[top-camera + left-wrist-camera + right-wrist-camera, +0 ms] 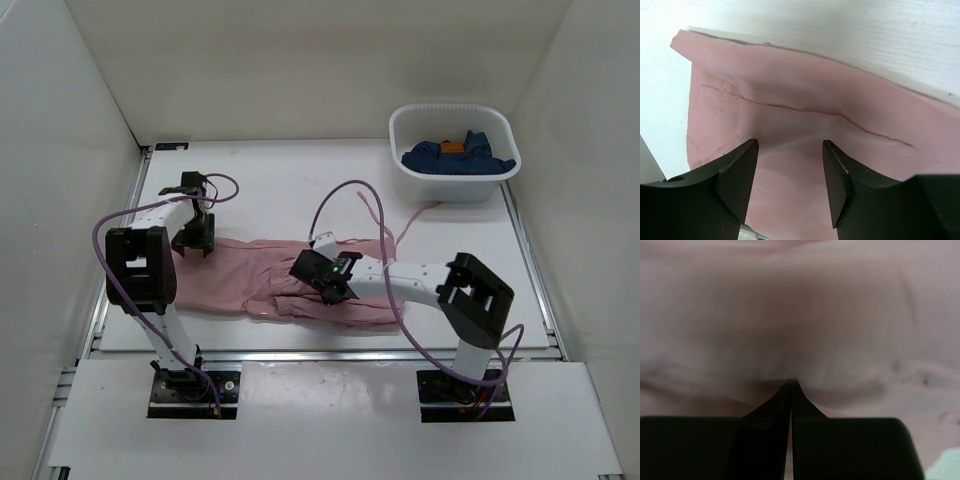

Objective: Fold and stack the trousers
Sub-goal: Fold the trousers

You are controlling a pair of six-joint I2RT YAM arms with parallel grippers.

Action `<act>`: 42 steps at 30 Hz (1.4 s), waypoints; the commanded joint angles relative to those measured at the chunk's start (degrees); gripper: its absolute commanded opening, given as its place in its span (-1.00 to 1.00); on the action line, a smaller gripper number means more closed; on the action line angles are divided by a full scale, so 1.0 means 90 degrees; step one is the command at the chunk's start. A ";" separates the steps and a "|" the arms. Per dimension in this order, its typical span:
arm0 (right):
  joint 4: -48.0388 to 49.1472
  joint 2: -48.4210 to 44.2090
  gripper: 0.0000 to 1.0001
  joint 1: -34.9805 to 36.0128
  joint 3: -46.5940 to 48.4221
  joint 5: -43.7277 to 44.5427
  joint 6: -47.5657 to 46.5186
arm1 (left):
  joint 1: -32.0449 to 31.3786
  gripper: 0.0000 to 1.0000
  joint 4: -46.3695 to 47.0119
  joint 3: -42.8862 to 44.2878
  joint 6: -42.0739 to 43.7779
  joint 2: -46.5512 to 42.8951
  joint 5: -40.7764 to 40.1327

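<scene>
Fingers of the left gripper (193, 243) point down over the left end of the trousers (250, 275) in the top view, though their gap is too small to judge there; the pink trousers lie flat across the middle of the table (270, 180), with drawstrings (412, 222) trailing toward a white basin (455, 187) at the far right that holds dark blue garments (470, 160); the right gripper (328, 283) sits low on the trousers' middle, near their front edge; from the left wrist, both fingers (737, 175) stand moderately apart with nothing between them, above pink cloth crossed by a stitched seam (805, 110), the cloth's corner lying on white table; from the right wrist, the fingers (770, 415) are pressed together, tips against blurred pink fabric; whether any cloth is pinched cannot be told.
</scene>
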 commanded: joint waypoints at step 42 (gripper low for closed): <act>-0.1482 -0.5480 -1.00 -0.4957 -0.2940 -0.0662 0.1419 | 0.1365 0.64 -0.0954 -0.0750 -0.0016 -0.1629 0.1094</act>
